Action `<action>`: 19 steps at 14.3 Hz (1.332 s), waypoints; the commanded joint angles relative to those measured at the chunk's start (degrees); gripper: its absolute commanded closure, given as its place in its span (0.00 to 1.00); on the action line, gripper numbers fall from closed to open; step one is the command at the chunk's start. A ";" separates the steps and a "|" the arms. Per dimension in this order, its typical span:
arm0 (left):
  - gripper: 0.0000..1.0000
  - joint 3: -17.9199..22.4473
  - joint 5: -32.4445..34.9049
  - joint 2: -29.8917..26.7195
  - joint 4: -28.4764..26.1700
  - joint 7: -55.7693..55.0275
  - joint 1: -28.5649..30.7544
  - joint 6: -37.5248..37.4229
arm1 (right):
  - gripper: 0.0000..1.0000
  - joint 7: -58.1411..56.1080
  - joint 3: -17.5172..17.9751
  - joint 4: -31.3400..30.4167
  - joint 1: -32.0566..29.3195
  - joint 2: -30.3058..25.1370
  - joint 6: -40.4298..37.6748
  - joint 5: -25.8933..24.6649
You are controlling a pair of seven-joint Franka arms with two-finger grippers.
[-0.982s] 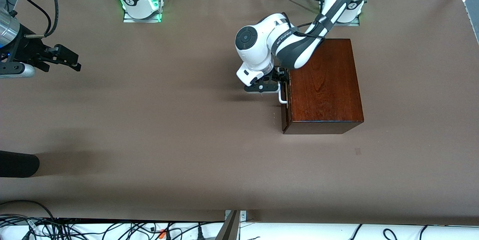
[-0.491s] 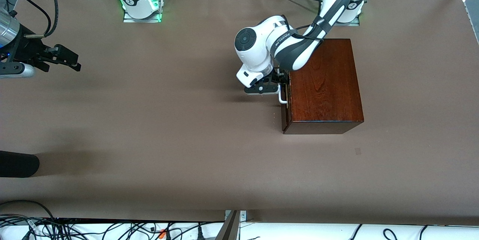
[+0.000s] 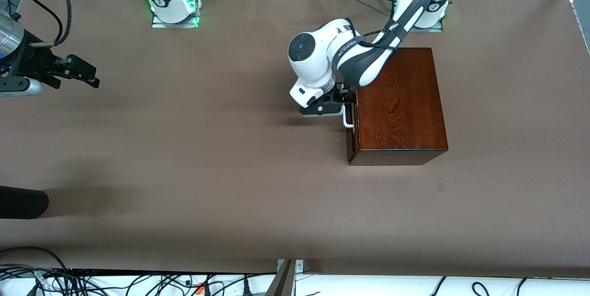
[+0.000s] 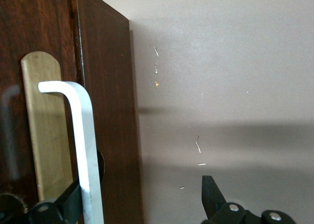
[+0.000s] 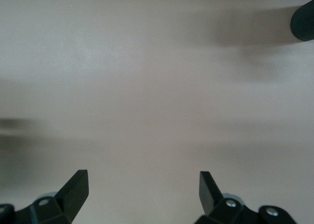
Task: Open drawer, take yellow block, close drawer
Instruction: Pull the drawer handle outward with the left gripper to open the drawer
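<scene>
The dark reddish-brown wooden box [image 3: 398,102] stands at the left arm's end of the table. Its drawer front [image 3: 351,134] faces the right arm's end and looks shut or nearly shut. The white U-shaped handle [image 3: 348,120] also shows in the left wrist view [image 4: 83,135], mounted on a pale wood plate [image 4: 46,135]. My left gripper [image 3: 346,100] is open at the handle [image 4: 142,192]: one finger [image 4: 68,204] sits between handle and drawer front, the other finger [image 4: 211,192] is over the table. The yellow block is hidden. My right gripper [image 3: 87,77] waits open over the table [image 5: 142,180].
The brown table [image 3: 207,157] spreads wide in front of the drawer. A black rounded object [image 3: 23,201] lies at the right arm's end, nearer the front camera; it shows in the right wrist view [image 5: 304,20]. Cables run along the front edge.
The left arm's wrist has shifted very slightly toward the right arm's end. The drawer front and handle look the same. The right arm has not moved.
</scene>
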 commanded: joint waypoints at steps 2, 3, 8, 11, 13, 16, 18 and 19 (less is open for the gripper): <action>0.00 -0.33 1.59 1.01 1.26 -2.48 -1.50 1.31 | 0.00 -0.05 0.09 0.67 -0.24 -0.06 -0.82 -0.30; 0.00 -0.33 1.42 1.09 2.13 -2.48 -1.50 1.31 | 0.00 -0.05 0.09 0.67 -0.24 -0.06 -0.82 -0.30; 0.00 -0.42 0.72 1.89 3.37 -4.42 -3.43 1.31 | 0.00 -0.05 0.09 0.67 -0.24 -0.15 -0.82 -0.30; 0.00 -0.51 0.63 3.37 5.63 -4.59 -4.22 1.40 | 0.00 -0.05 0.00 0.67 -0.24 -0.15 -0.82 -0.30; 0.00 -0.60 0.63 4.17 6.71 -4.59 -4.92 1.40 | 0.00 -0.23 0.00 0.67 -0.33 -0.06 -0.82 -0.30; 0.00 -0.68 0.10 4.61 7.14 -4.68 -5.80 1.40 | 0.00 -0.23 0.00 0.67 -0.33 -0.06 -0.82 -0.30; 0.00 -0.68 -0.87 5.57 9.69 -4.77 -6.33 1.32 | 0.00 -0.23 0.00 0.67 -0.33 -0.06 -0.82 -0.30; 0.00 -0.68 -1.56 5.84 9.96 -4.77 -6.60 1.40 | 0.00 -0.23 0.00 0.67 -0.33 -0.06 -0.82 -0.30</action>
